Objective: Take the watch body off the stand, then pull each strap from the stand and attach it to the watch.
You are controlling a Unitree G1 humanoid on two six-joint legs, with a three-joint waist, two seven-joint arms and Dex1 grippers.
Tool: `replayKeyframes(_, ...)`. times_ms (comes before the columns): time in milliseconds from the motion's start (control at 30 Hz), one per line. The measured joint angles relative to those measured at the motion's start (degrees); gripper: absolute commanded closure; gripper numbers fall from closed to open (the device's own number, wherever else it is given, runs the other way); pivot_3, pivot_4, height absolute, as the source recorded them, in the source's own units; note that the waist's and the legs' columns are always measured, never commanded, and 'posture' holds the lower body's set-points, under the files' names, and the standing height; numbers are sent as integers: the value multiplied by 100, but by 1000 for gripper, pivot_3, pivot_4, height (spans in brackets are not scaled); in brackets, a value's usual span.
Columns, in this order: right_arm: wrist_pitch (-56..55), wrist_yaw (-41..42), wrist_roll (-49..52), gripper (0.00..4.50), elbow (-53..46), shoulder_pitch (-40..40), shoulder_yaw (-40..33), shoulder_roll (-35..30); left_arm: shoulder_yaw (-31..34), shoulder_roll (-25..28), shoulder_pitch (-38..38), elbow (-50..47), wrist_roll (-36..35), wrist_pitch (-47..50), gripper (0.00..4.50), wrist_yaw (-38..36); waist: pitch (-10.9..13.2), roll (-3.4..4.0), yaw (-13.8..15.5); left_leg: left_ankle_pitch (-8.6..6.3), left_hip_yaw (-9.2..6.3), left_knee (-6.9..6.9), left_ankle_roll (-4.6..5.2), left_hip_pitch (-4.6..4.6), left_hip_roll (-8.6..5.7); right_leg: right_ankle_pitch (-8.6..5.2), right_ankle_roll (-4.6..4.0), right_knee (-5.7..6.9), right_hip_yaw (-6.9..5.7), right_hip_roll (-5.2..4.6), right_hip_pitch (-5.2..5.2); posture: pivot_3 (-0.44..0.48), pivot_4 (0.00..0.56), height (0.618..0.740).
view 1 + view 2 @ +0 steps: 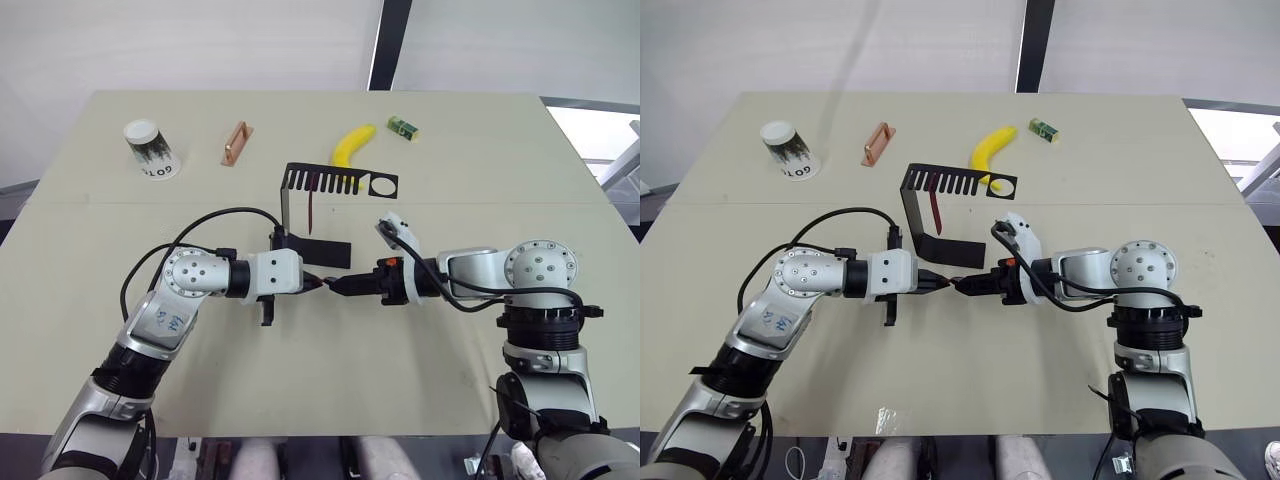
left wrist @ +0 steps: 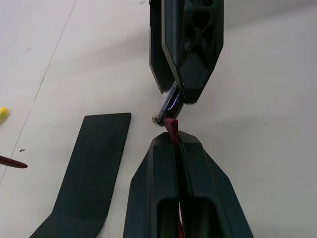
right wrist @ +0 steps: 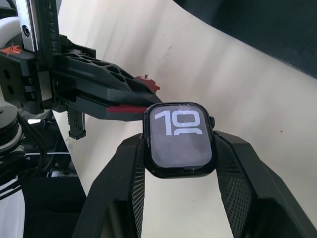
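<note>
So the watch body (image 3: pixel 181 140) is off the stand (image 1: pixel 940 215) and pinched between the right gripper (image 3: pixel 181 148)'s two fingers, screen facing the wrist camera with light digits showing. It hangs just above the table (image 1: pixel 90 250), about mid-table, in front of the stand's flat base. The left gripper (image 2: pixel 174 141) is pressed together on a dark red strap (image 2: pixel 172 125), which runs lengthwise between its fingers with the tip poking out toward the watch's edge. That tip sits right at the case; can't tell if it's seated in the slot. Both forearms lie low and roughly level, pointing at each other from the table's left and right sides, fingertips nearly meeting. The other strap (image 1: pixel 936 214) hangs from the stand's slotted top shelf, long axis up and down.
</note>
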Motion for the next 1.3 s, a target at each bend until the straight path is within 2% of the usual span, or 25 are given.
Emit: replayKeyframes(1300, 0, 234, -148, 2979, -5, -85, 61, -112, -39, -191, -119, 255, 178, -161, 4500, 64, 0, 0, 1, 0, 0, 4, 0, 0, 0, 0, 0, 2, 0, 0, 0, 0, 150, 740)
